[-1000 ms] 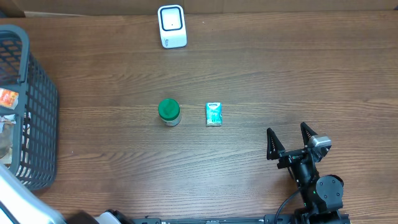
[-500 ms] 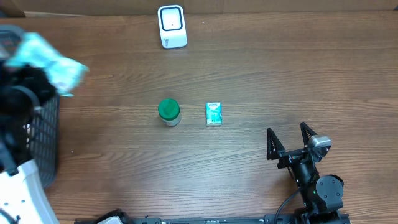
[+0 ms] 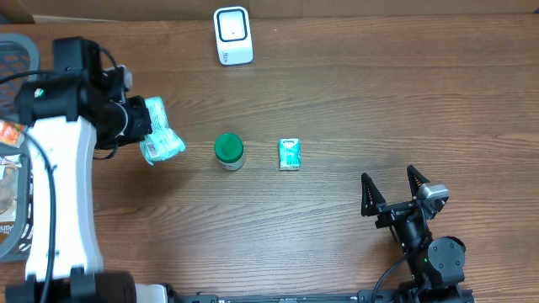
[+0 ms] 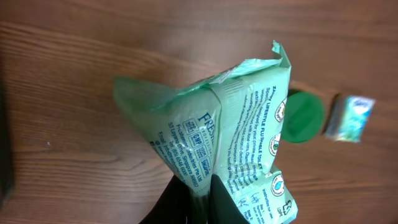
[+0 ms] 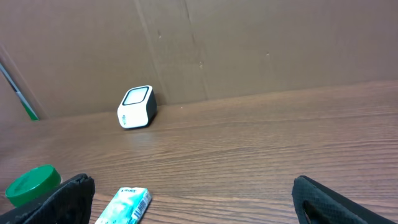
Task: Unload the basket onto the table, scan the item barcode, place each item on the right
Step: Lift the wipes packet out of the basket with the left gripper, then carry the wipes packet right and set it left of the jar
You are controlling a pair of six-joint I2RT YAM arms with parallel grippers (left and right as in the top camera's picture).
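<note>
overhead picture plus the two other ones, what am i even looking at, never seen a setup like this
Two robot arms sit at a wooden table. The overhead picture looks straight down on it. The other two pictures come from small cameras on each arm's wrist, so each shows its own fingers. The left gripper is shut on a green pouch with printed text, apparently lifted off the table. The right gripper rests open and empty. On the table lie a green-lidded jar, a small teal packet and, at the far edge, a white scanner. A grey basket stands at the left.
</note>
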